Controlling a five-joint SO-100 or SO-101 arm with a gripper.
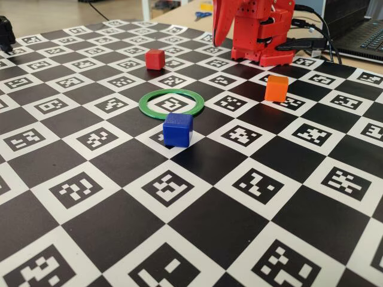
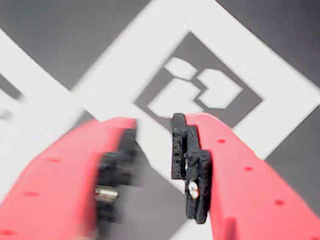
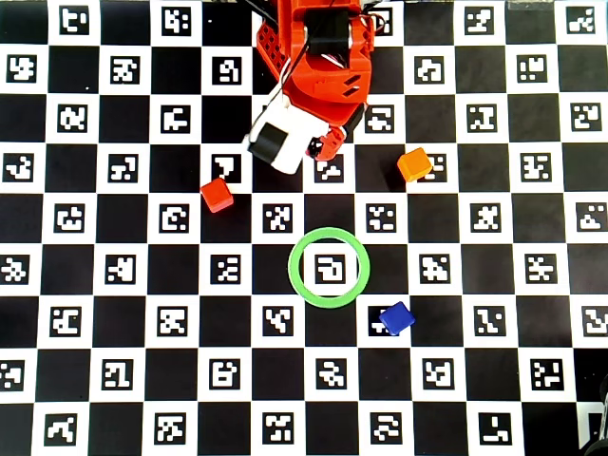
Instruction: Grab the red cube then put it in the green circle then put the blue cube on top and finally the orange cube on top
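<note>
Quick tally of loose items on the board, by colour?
Red cube: 1
Blue cube: 1
Orange cube: 1
Green ring: 1, nothing inside it
Total: 4

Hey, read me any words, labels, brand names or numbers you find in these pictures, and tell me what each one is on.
None: no readable words, numbers or brand names.
The checkerboard mat carries only square coded markers, patterns, not text.
The red cube, blue cube, orange cube and green circle are blank.
The end effector shows no label.
</note>
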